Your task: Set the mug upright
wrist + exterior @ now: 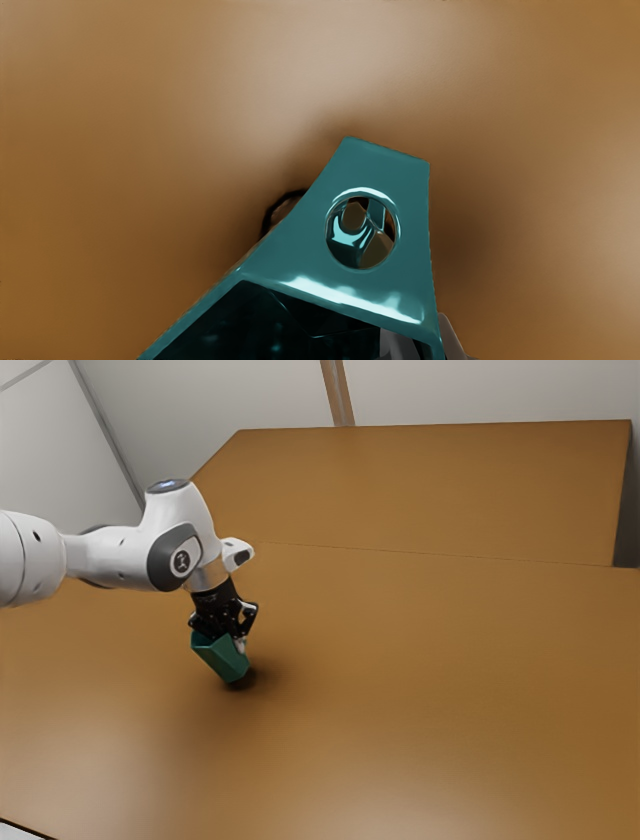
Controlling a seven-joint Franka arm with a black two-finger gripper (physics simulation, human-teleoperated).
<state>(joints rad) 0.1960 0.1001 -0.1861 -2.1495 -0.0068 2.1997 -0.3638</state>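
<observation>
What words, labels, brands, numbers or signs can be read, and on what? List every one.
None can be read for certain.
Pale mark on the round dark-grey joint cover of the white robot arm: too small to read.
Pale marking on the arm's dark top cap: too small to read.
Teal flat-sided mug: no text visible.
Plain brown table: no text visible.

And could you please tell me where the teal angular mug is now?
Toward the exterior view's left, the teal angular mug is tilted beneath the black two-finger gripper, its wall held between the two fingers.
</observation>
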